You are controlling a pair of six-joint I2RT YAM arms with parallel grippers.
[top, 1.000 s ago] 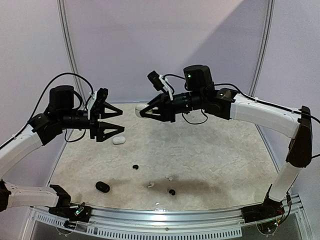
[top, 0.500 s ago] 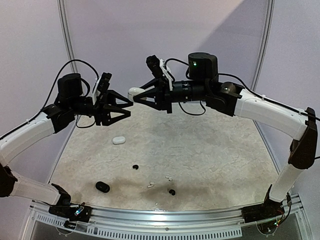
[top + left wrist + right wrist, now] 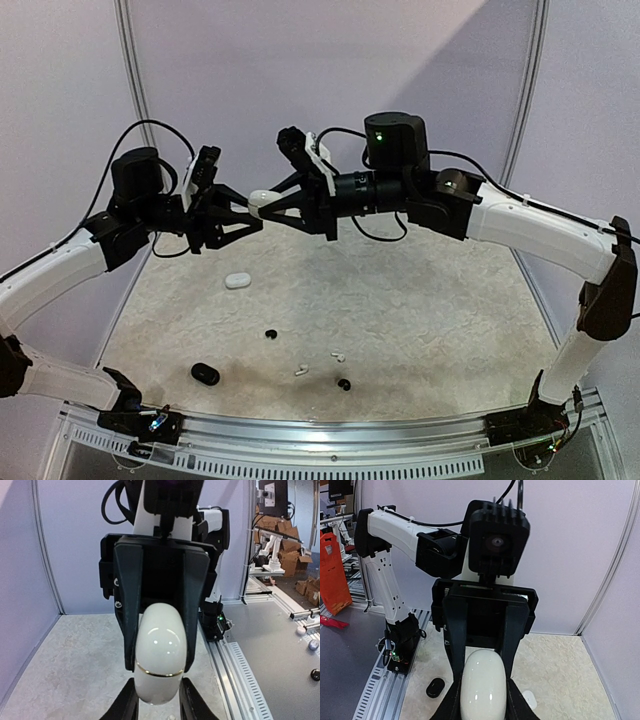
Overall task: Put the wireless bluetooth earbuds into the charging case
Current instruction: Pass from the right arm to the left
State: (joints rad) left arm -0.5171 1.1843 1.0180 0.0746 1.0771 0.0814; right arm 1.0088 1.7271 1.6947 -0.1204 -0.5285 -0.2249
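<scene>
Holding the white case (image 3: 262, 198) in the air between both arms, we are at the opening step, as we judge it: no earbud can go in until the lid is up. The right gripper (image 3: 269, 202) has its fingers clamped on the case's two sides, along most of its length. The left gripper (image 3: 246, 208) meets it head-on from the left, and its fingers (image 3: 125, 707) lie around the case's free end, one on each side. They look to be still closing on it, though the left wrist view shows only their tips, so we say this with some doubt. The case is shut: a thin gold seam runs unbroken around it near that end, and nothing of its inside shows.

Next, we think, one gripper must hold the body firm while the other levers the lid up at that seam, without letting the smooth shell slip out and drop to the table (image 3: 450, 300).

On the table everything lies loose, and no earbud is in any case. A second white case (image 3: 237, 281) sits far left and a black case (image 3: 205, 374) near left, both apparently shut. Near the middle lie a black earbud (image 3: 271, 333), a white earbud (image 3: 301, 371), another white earbud (image 3: 338, 356) and another black earbud (image 3: 344, 384), each apart from the others.
</scene>
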